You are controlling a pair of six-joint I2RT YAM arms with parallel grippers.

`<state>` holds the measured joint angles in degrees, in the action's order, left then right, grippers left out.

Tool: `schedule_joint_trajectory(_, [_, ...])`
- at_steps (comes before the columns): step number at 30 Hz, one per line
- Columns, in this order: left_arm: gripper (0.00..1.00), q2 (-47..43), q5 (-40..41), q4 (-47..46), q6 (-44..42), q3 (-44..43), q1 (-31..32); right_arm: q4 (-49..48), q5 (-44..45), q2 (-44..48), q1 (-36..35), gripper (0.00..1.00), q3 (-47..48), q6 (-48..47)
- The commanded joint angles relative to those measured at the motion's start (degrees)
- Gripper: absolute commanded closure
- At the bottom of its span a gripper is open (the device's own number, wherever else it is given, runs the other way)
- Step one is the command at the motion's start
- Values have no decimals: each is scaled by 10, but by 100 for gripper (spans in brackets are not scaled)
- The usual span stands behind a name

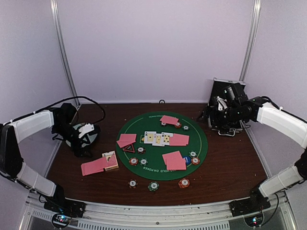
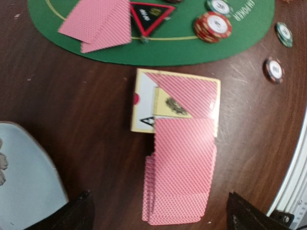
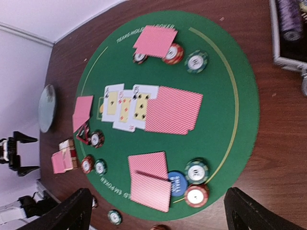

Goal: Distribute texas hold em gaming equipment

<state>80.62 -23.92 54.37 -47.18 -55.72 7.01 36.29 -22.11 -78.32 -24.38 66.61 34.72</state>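
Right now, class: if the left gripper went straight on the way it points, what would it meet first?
Probably the fanned pink-backed cards, lying ahead of the left gripper; depth is unclear.

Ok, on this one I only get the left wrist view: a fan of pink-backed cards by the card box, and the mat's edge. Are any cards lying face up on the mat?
Observer: Yes, three face-up cards lie in a row at the middle of the green mat.
Operator: Where is the right arm?
Observer: At the far right of the table, with the right gripper open and empty beside the metal case.
Operator: Any buttons out?
Observer: A blue button sits on the mat's near right part, next to a pair of face-down cards.
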Motion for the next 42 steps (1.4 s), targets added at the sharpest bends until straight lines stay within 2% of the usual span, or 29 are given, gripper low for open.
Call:
schedule_joint_trajectory(1, [3, -21, -30, -127, 160, -27, -43, -16, 249, 78, -3, 1, -45, -52])
schedule_joint_trajectory(4, [2, -39, -56, -266, 267, 12, -64, -138, 391, 145, -3, 0, -149, -110])
schedule_joint_trajectory(7, [2, -49, -49, -422, 322, 83, -82, -287, 514, 195, -2, 1, -260, -171])
schedule_joint_trajectory(10, [2, -32, -25, -544, 351, 136, -85, -415, 595, 208, 1, 0, -342, -266])
schedule_joint_trajectory(13, [2, 0, -1, -634, 375, 174, -89, -461, 645, 195, 19, 1, -375, -294])
schedule_joint_trajectory(20, [2, 65, 38, -776, 406, 232, -96, -624, 643, 130, 88, 0, -452, -299])
schedule_joint_trajectory(26, [2, 70, 49, -768, 416, 224, -97, -754, 629, 75, 133, 0, -486, -295])
schedule_joint_trajectory(32, [2, 86, 66, -883, 456, 264, -96, -851, 604, 3, 164, 1, -476, -317])
schedule_joint_trajectory(34, [3, 84, 80, -877, 460, 265, -96, -871, 583, -24, 170, 0, -471, -313])
schedule_joint_trajectory(36, [2, 77, 86, -914, 462, 290, -97, -905, 559, -54, 172, 1, -469, -323])
schedule_joint_trajectory(38, [2, 72, 92, -993, 462, 338, -96, -901, 499, -59, 172, 0, -462, -339])
schedule_joint_trajectory(40, [3, 101, 87, -1129, 469, 388, -96, -918, 458, -70, 172, 0, -464, -368])
schedule_joint_trajectory(42, [2, 84, 105, -1087, 461, 381, -90, -929, 433, -87, 170, 0, -465, -379])
